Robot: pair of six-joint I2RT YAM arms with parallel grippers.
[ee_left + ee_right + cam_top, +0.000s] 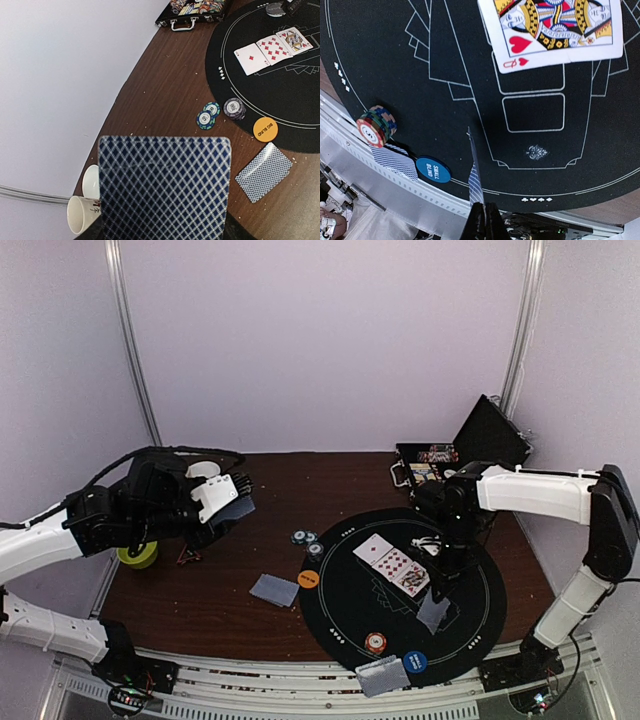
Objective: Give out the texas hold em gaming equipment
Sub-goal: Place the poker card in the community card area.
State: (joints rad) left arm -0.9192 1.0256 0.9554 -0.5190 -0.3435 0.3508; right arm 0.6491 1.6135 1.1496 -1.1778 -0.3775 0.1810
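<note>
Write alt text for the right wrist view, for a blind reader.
The right gripper, jaws shut, holds a patterned card edge-on over a black mat. A queen of hearts lies face up at top; a chip stack, Small Blind disc and face-down card sit lower left.

the top view looks down from high above the near edge, taking in the whole surface (200, 610). the left wrist view hangs above the left side, facing far right across the black mat (280, 100). the right wrist view sits close over the mat's near edge. all three share the mat and its face-up cards (392, 565).

Brown wooden table (200, 610), pale lilac walls (330, 340)
</note>
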